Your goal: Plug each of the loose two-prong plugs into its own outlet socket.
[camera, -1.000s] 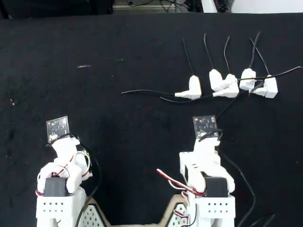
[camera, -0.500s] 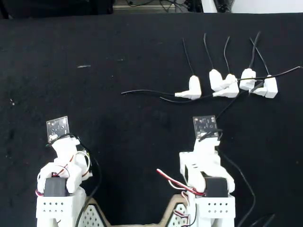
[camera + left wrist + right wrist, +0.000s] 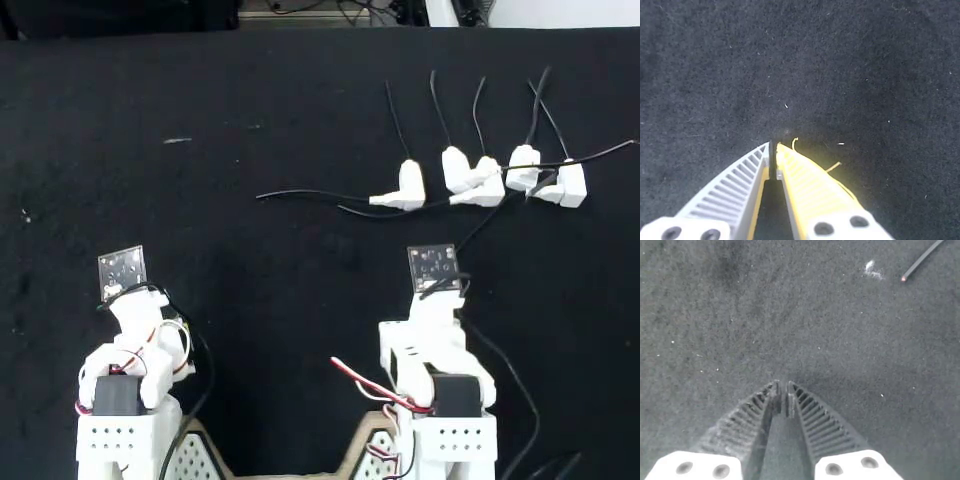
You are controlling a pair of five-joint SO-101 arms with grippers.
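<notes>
Now the left gripper [image 3: 774,149] and right gripper [image 3: 783,389] are closed and empty; white plastic plugs with thin black cables [image 3: 405,186] lie far right.

Black felt table [image 3: 200,120], cables & white surface behind.

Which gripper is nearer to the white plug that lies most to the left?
Right. The right gripper is parked almost straight below the white plug in the high view; the left gripper is parked far to the other side.
</notes>
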